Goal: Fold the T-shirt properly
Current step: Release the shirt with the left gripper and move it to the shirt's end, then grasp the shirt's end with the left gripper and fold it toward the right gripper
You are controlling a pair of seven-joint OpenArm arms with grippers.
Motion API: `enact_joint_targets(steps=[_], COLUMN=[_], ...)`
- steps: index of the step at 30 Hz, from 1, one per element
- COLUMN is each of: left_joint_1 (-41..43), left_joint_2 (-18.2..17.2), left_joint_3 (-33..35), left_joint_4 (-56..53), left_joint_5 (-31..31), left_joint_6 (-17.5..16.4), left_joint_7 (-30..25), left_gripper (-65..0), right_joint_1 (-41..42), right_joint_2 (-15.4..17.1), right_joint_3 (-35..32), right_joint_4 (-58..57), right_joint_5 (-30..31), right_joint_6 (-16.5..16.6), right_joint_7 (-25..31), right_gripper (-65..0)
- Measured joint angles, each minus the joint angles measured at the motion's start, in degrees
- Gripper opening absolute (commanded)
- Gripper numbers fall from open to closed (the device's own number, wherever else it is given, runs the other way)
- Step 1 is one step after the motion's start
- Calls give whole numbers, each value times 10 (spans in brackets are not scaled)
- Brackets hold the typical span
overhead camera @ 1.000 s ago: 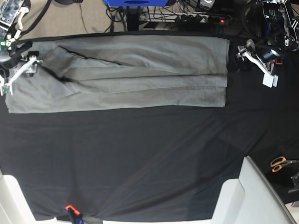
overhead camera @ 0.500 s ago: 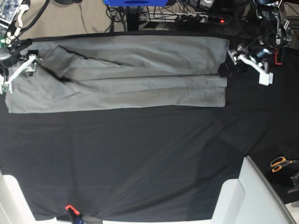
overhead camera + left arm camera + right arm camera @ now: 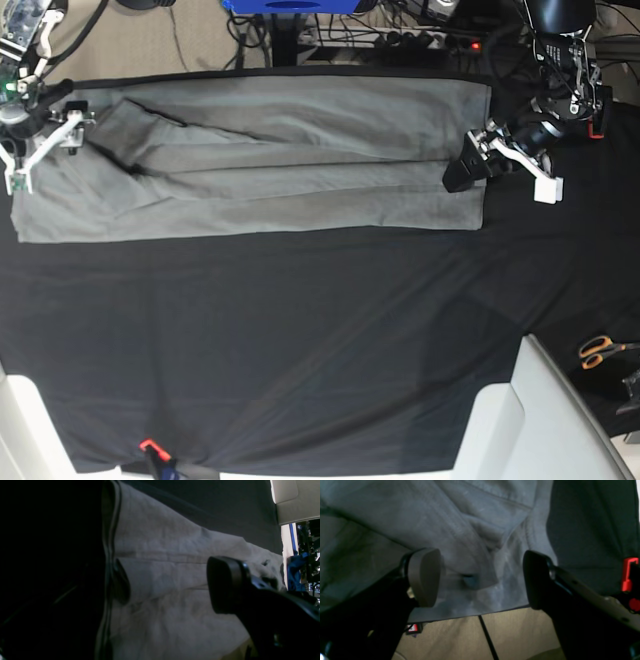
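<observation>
Base view: a grey T-shirt (image 3: 260,155), folded into a long band, is spread flat across the far part of a black cloth (image 3: 300,340). The left gripper (image 3: 505,160) is seen at the band's right end, its dark finger held over the shirt's edge and its white finger out over the cloth; the jaws are spread and nothing is gripped. The right gripper (image 3: 40,150) is placed at the band's left end, also spread wide. Orange-handled scissors (image 3: 600,350) lie at the right edge, well apart from the shirt.

Left wrist view: the T-shirt (image 3: 175,580) fills the middle, with its layered hem shown as a dark vertical line. One dark fingertip (image 3: 121,582) hovers near that hem; the other (image 3: 225,585) is held apart above the fabric.

Right wrist view: wrinkled shirt fabric (image 3: 475,530) lies between two widely parted fingertips (image 3: 423,576), with nothing clasped. Tan floor is seen below the shirt's edge.
</observation>
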Motion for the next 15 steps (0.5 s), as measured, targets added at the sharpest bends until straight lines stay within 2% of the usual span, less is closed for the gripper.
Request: enact_joint_targets(steps=[4,7,10,13,15], left_joint_1=[-17,-18,-17,-15,-15], left_joint_2=[20,32,37,36,36], left_joint_3=[-4,-6,-34,-41,-41], left_joint_4=[0,0,-3,-4,-4], left_joint_5=[58,64,75,85,86], left_joint_6=[0,0,1,10,11], left_joint_7=[-4,-2,9,16,17], left_gripper=[-217,-332,-466,-650,-650], right_joint_1=[0,0,0,0,0], right_joint_2=[1,1,1,1,1], right_joint_3=[0,0,0,0,0], right_joint_4=[-1,-1,-1,-1,-1], right_joint_5=[0,0,0,0,0], right_joint_6=[0,0,0,0,0], right_joint_7=[1,1,1,1,1], right_gripper=[-176,-176,-176,-176,-176])
